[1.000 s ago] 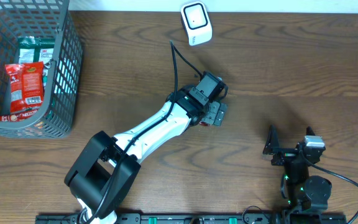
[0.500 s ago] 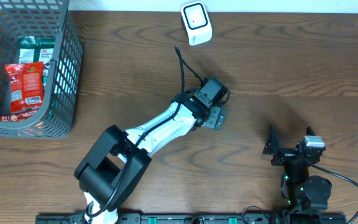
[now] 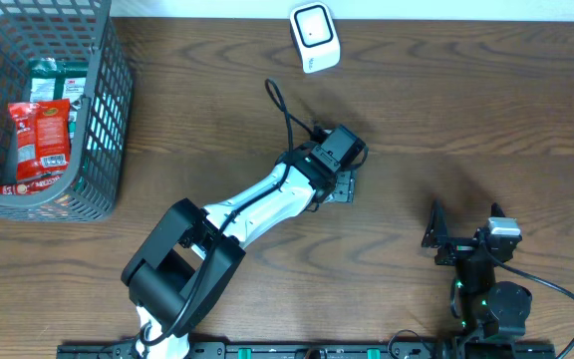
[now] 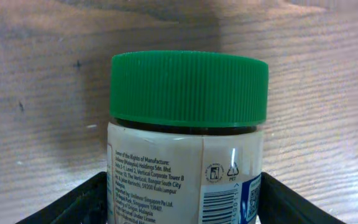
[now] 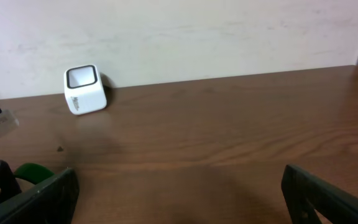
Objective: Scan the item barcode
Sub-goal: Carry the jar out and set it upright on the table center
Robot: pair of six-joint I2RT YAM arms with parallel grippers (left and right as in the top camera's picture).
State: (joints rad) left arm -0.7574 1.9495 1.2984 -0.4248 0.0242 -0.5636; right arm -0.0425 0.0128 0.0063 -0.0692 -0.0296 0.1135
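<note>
Left pincer [image 4: 184, 190] wide astride the green-lidded jar [image 4: 188, 137], fingers [image 4: 79, 210] close beside its sides, hold unclear

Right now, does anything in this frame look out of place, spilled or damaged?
Nothing is spilled or damaged. One oddity: the green-lidded jar appears to lie on its side on the table rather than standing, lid on, between the fingers of the left gripper. The scanner and the basket look normal.

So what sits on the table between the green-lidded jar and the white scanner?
Nothing. In the right wrist view, only bare wooden table separates the jar's green lid from the scanner standing farther back.
</note>
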